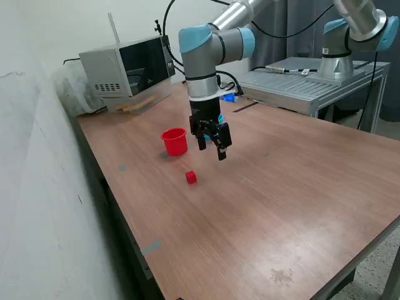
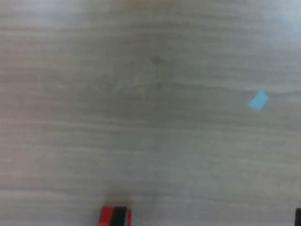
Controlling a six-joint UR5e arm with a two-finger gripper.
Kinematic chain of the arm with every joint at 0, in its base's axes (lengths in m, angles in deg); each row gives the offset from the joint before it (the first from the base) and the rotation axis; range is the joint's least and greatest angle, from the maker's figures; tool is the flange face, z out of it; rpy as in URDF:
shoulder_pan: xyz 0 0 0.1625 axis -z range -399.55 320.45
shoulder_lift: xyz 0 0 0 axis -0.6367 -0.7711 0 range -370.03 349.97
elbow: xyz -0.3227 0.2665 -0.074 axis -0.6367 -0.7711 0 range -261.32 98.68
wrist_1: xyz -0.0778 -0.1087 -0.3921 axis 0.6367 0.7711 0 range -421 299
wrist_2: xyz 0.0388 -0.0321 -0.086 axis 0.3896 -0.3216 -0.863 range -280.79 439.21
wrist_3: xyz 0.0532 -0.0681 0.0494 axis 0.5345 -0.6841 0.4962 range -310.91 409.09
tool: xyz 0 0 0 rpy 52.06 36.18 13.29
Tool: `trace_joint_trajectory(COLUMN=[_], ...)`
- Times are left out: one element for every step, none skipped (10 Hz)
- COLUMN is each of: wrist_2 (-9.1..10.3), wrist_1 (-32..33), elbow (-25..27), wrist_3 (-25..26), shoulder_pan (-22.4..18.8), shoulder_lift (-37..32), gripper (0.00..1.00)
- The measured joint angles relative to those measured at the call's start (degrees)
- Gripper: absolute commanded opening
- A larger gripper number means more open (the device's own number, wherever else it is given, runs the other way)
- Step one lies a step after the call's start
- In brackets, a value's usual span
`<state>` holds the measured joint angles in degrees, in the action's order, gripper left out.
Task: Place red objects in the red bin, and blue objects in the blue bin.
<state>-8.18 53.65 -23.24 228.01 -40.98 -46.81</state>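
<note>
The red bin (image 1: 174,141), a small red cup, stands upright on the wooden table (image 1: 281,206). One small red cube (image 1: 190,177) lies on the table in front of it; in the wrist view the red cube (image 2: 106,217) shows at the frame's edge, partly behind a dark fingertip (image 2: 120,217). My gripper (image 1: 211,150) hangs above the table just to the exterior view's right of the red cup, open, with nothing between its fingers. The blue bin and blue objects are hidden or out of view; a small blue shape (image 1: 228,97) behind the arm is too covered to identify.
A microwave (image 1: 128,69) sits at the table's back corner by the wall. A second arm (image 1: 350,31) stands on a metal bench (image 1: 300,81) beyond the table. Bits of blue tape (image 1: 150,248) (image 2: 257,100) are stuck to the tabletop.
</note>
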Motion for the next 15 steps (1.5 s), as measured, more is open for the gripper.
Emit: trace_joint_trajectory(wrist_2=[-0.06,-0.12,-0.16,-0.19,-0.21,-0.22,-0.23,-0.23,-0.25,-0.32,-0.46,-0.64,-0.8,-0.92,-1.24], wrist_1=[0.11,0.22,0.33,0.42,0.49,0.54,0.59,0.64,0.79,1.0,1.19,1.49,1.87,2.17,2.39], elbow=[-0.92,-1.63,-2.28,-2.92,-3.45,-3.92,-4.33,-4.63,-4.95,-5.42,-6.02,-6.57,-7.05,-7.41,-7.67], wrist_3=[0.0,-0.02,-0.05,-0.09,-0.12,-0.16,-0.24,-0.34,-0.44,-0.53,-0.62,-0.71,-0.78,-0.92,-1.21], shoulder_pan=[0.26,0.48,0.64,0.75,0.8,0.81,0.81,0.8,0.76,0.69,0.62,0.59,0.61,0.7,0.84], shoulder_lift=[0.68,1.37,2.1,2.86,3.56,4.18,4.78,5.28,5.76,6.39,7.12,7.77,8.32,8.72,9.0], gripper=[1.0,1.0,1.0,1.0,1.0,1.0,1.0,1.0,1.0,1.0,1.0,1.0,1.0,1.0,1.0])
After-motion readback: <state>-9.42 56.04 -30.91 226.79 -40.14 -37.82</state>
